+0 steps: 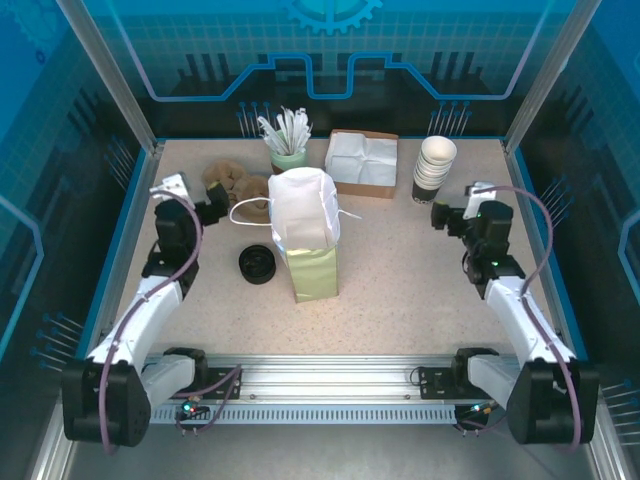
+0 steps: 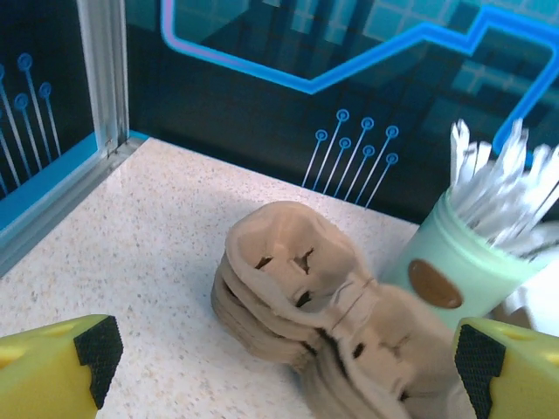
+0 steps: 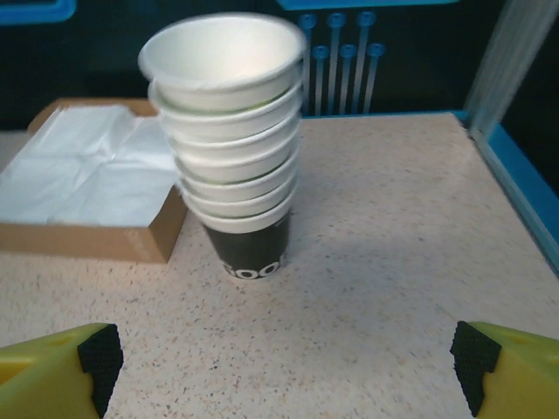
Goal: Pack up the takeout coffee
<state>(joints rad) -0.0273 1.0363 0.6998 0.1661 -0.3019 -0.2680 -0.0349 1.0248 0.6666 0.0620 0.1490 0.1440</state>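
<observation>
The left pincer (image 1: 214, 206) and right pincer (image 1: 441, 216) are hanging wide, empty. We are reading the takeout coffee (image 1: 258, 264) as sitting near the left pincer, outside the bag (image 1: 314, 262), so all packing is waiting.

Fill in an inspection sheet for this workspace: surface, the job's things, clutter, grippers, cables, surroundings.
Surface: speckled beige table, no spills seen.
Job's things: paper bag upright at centre, top open; round black lid left of it, apart; from above, a cup beneath it cannot be confirmed.
Clutter: stacked lidless cups; napkin box beside them; stirrer cup; stacked pulp carriers.
Grippers: left gripper open, facing the carriers; right gripper open, facing the cups; both hold nothing.
Cables: purple cables run along both arms, clear of the items.
Surroundings: blue-lit panels and metal posts enclose the table.
</observation>
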